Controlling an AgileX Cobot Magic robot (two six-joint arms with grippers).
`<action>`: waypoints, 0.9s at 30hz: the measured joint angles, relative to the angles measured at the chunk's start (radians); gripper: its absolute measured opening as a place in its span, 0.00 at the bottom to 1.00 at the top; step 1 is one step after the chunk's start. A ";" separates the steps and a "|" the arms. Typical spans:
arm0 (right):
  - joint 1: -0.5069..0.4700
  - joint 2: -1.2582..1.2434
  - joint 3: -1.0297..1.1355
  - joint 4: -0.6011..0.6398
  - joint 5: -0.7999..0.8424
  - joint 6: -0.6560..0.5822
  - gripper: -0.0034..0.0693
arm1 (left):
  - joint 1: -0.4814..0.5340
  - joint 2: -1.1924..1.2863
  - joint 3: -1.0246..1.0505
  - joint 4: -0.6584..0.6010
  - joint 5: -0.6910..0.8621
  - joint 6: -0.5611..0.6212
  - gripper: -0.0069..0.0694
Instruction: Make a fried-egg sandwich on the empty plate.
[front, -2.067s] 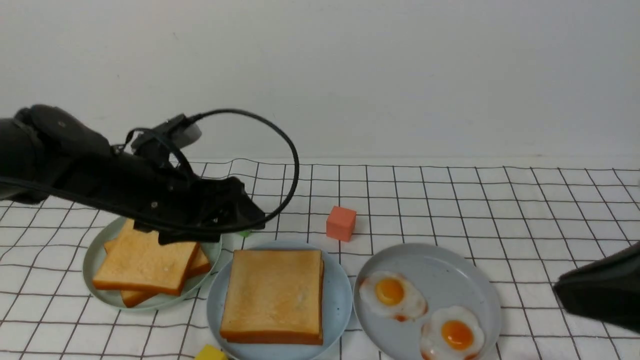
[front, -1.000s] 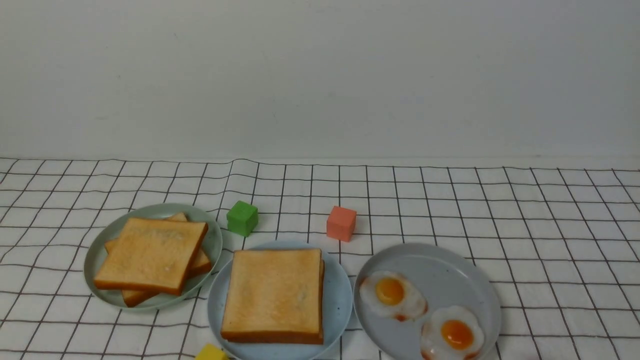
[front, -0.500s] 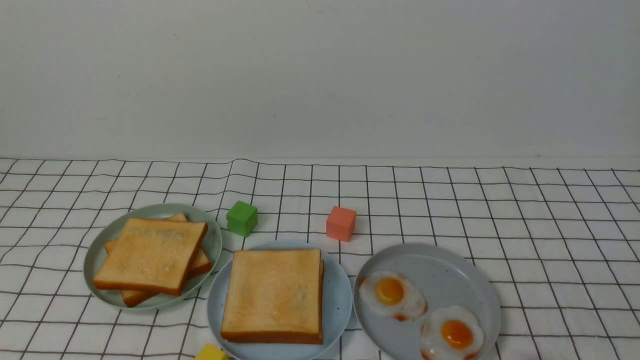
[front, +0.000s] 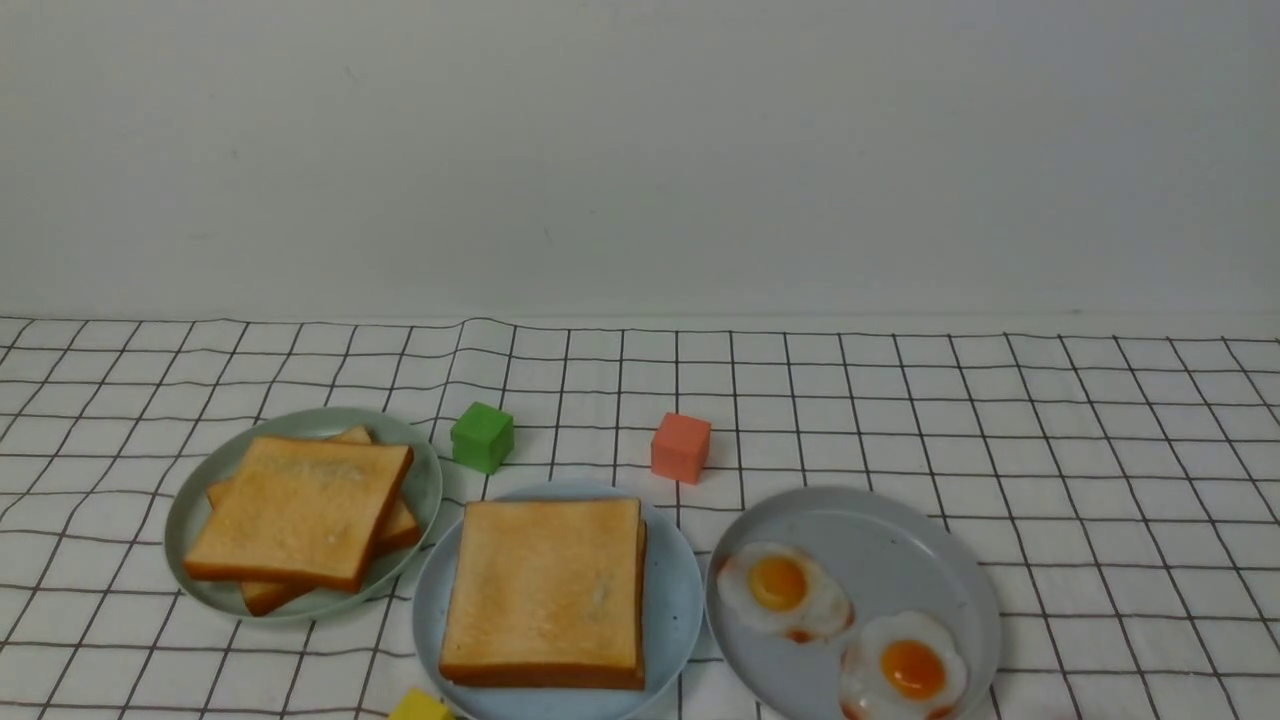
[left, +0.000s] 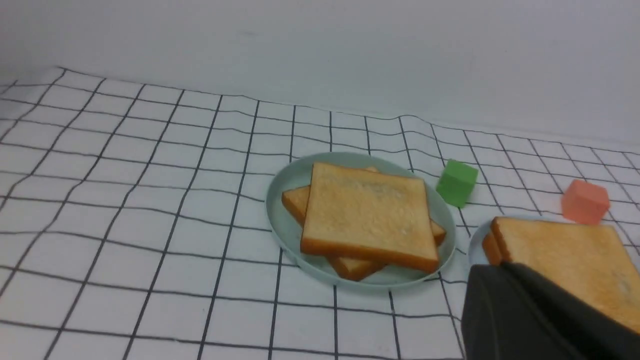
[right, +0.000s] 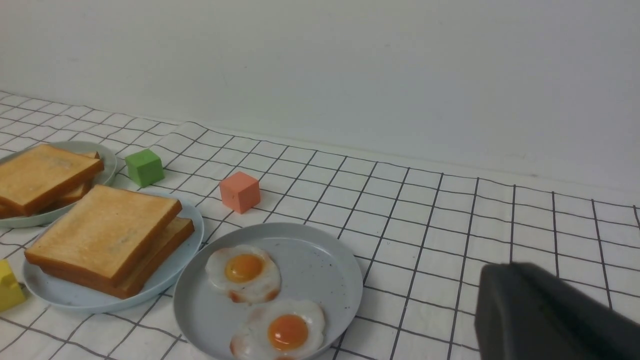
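Two stacked golden toast slices (front: 545, 590) lie on the light blue plate (front: 672, 600) at the front centre. No egg shows between them. They also show in the right wrist view (right: 105, 237) and the left wrist view (left: 565, 260). Neither gripper shows in the front view. My left gripper (left: 495, 270) is a dark block with its fingers together, near the stack's corner and holding nothing. My right gripper (right: 505, 272) is also shut and empty, over bare cloth to the right of the grey plate (right: 320, 260).
A pale green plate (front: 425, 490) on the left holds a pile of plain toast (front: 300, 510). The grey plate (front: 900, 540) holds two fried eggs (front: 780, 588) (front: 910, 668). A green cube (front: 482, 436), a red cube (front: 681, 447) and a yellow cube (front: 420, 706) lie on the checked cloth.
Two seconds ago my left arm hung over the pale green plate and my right gripper showed at the right edge. Both have left the front view. Nothing in the front view has moved in the last second.
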 joint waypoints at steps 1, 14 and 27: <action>0.000 0.000 0.000 0.000 0.000 0.000 0.06 | 0.010 -0.006 0.042 -0.001 -0.023 -0.001 0.07; 0.000 -0.002 0.001 0.000 -0.001 0.000 0.07 | -0.020 -0.008 0.210 0.012 -0.055 0.014 0.08; 0.000 -0.002 0.001 0.000 -0.001 0.000 0.08 | -0.018 -0.008 0.211 0.014 -0.058 0.007 0.09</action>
